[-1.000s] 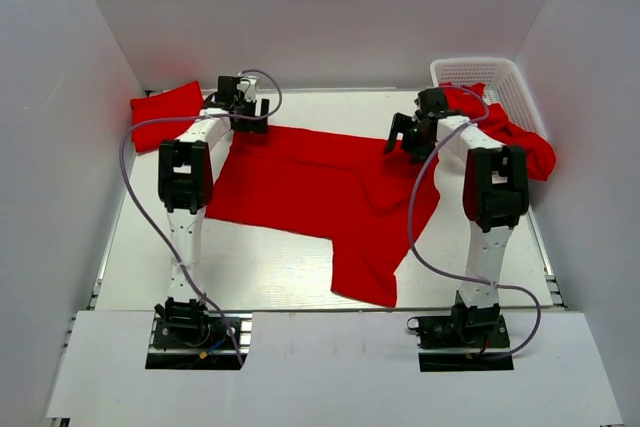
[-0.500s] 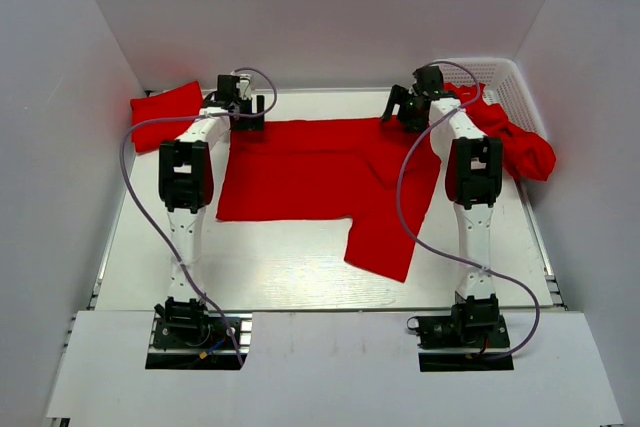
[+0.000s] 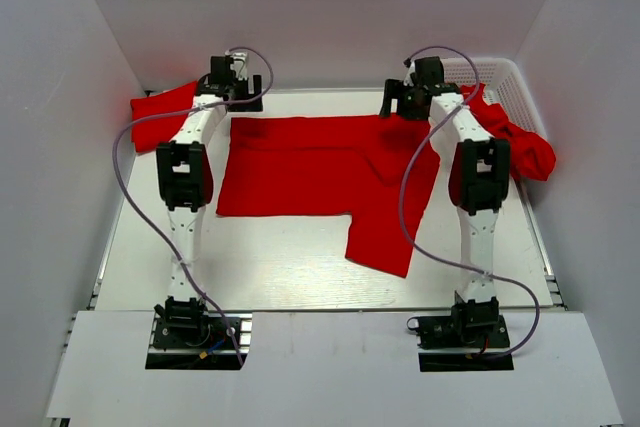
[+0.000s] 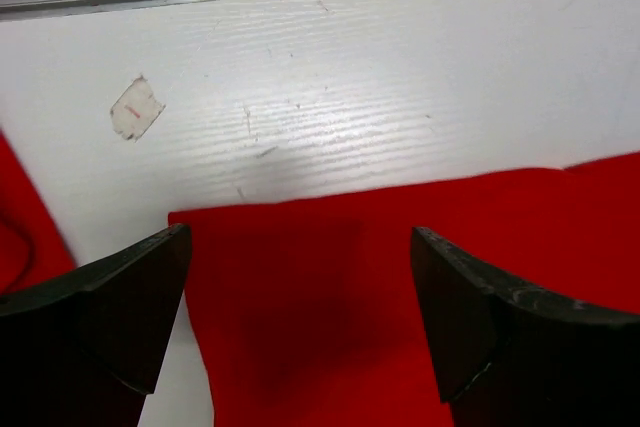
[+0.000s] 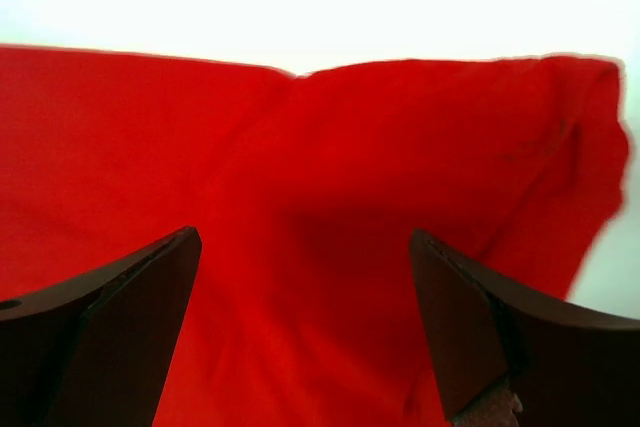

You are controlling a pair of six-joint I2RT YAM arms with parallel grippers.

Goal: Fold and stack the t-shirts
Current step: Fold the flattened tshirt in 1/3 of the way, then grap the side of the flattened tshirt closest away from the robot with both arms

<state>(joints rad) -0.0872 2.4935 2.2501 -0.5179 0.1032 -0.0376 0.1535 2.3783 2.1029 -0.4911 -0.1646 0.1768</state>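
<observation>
Across the surface (image 3: pixel 270 267), spread flat: red t-shirt (image 3: pixel 300 172). Soft, light, limp; likely to sag and crease when lifted. Pinch at far corners, one per claw. Above those corners, jaws released wide, grasping nothing: left claw (image 4: pixel 300 257), right claw (image 5: pixel 300 257).

Left arm (image 3: pixel 186 172) and right arm (image 3: pixel 478 172) stretch toward twelve o'clock, left gripper (image 3: pixel 247 99) at eleven, right gripper (image 3: pixel 398 106) at one, both jaws spread wide.

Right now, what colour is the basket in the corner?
The basket is white; the top external view shows it best.
</observation>
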